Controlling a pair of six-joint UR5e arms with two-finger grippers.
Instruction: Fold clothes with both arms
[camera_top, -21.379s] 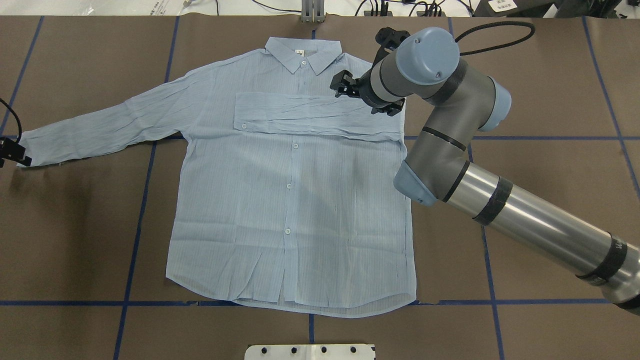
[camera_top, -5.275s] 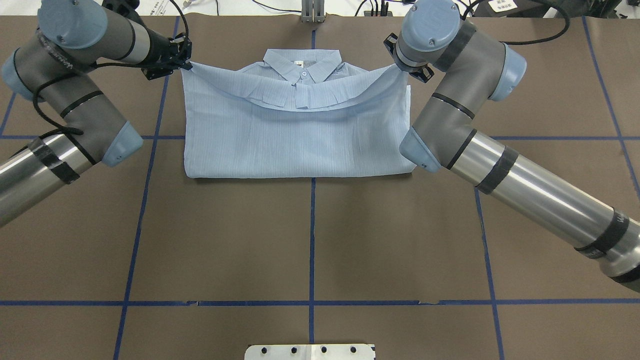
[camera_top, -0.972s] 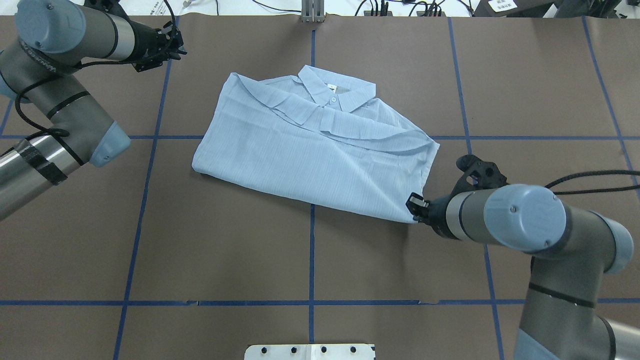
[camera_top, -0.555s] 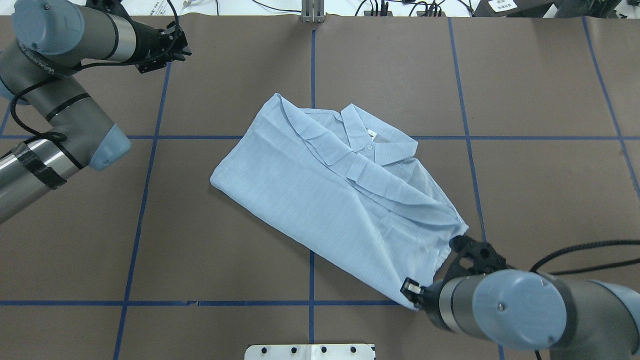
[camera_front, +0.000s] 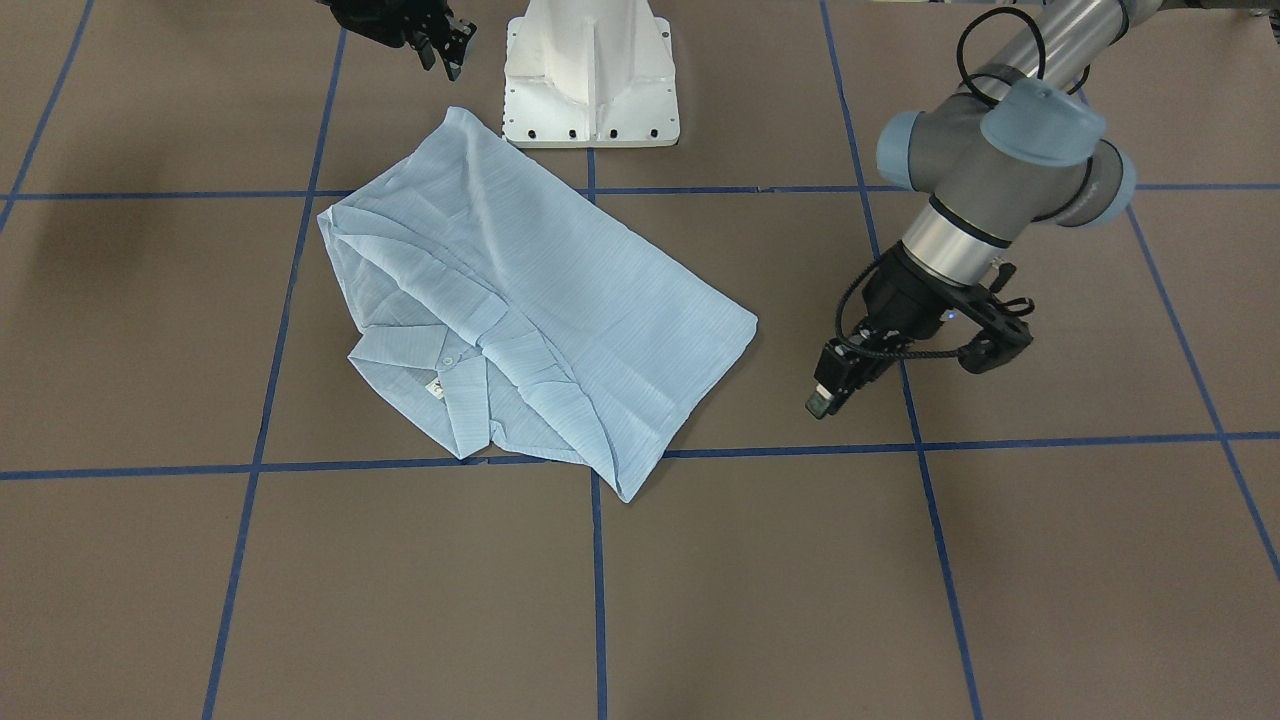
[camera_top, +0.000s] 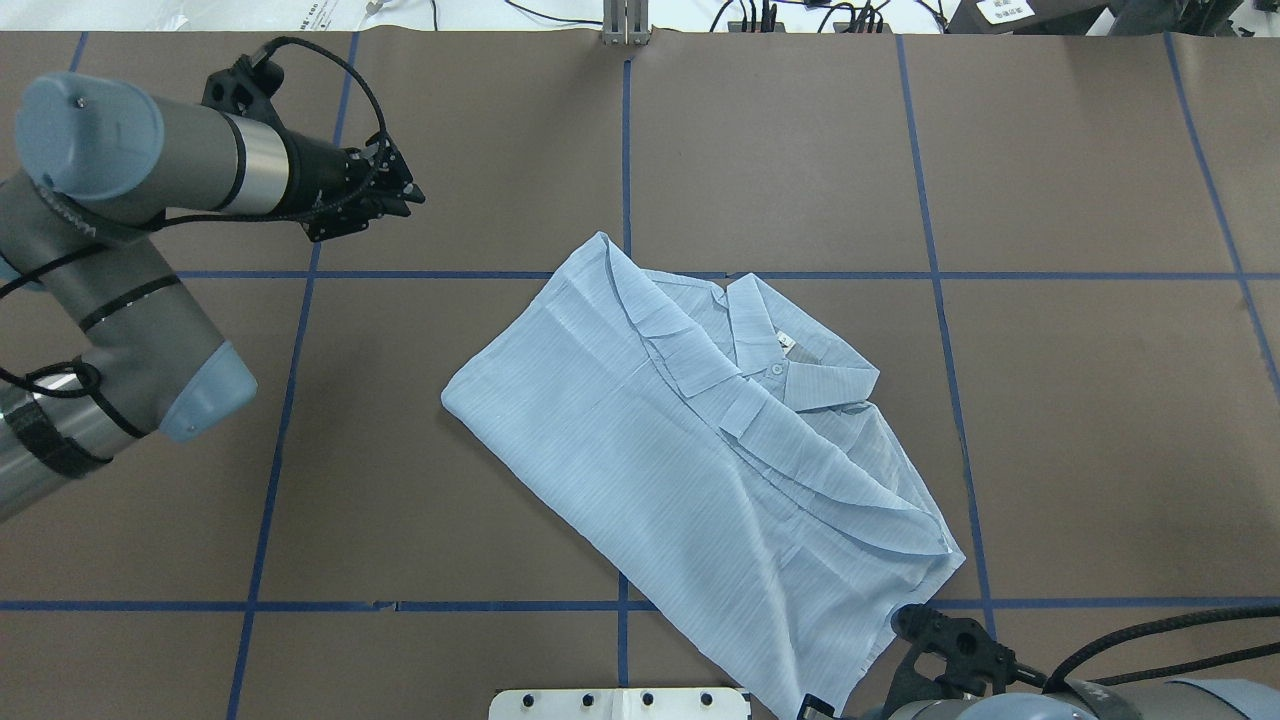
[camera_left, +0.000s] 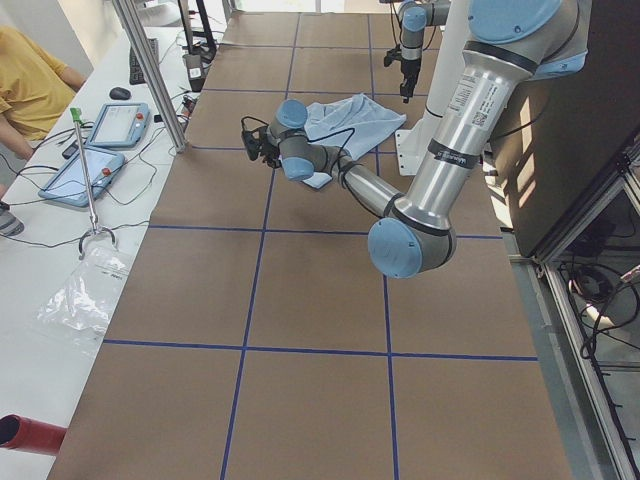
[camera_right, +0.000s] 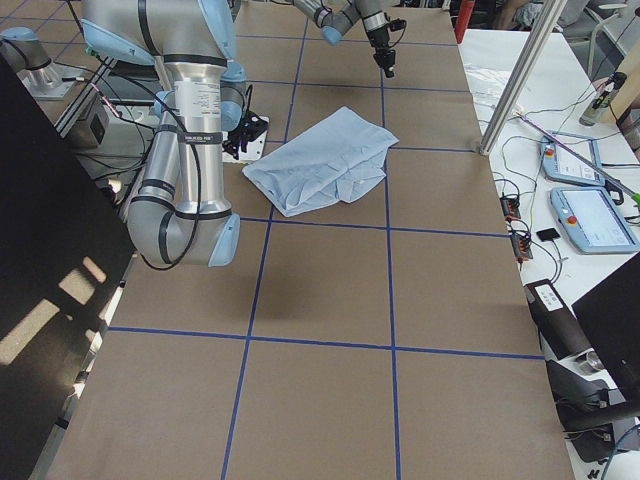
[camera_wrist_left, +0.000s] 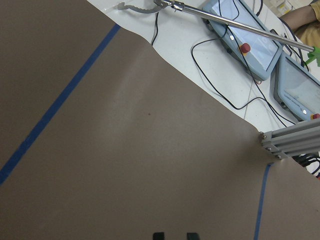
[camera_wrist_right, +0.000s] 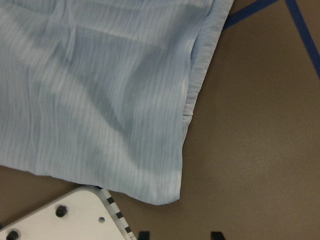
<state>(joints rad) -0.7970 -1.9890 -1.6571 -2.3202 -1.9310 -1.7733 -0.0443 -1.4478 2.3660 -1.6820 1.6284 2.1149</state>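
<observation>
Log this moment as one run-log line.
shirt folded, lying skewed | right gripper open, beside shirt corner | left gripper empty, away from shirt

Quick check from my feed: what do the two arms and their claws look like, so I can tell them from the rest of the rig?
The left arm and right arm are jointed silver-grey tubes with light-blue joint caps and dark rings at the joints. Black cables loop off the wrists. The left claw and right claw are black, each with two slim fingers.
</observation>
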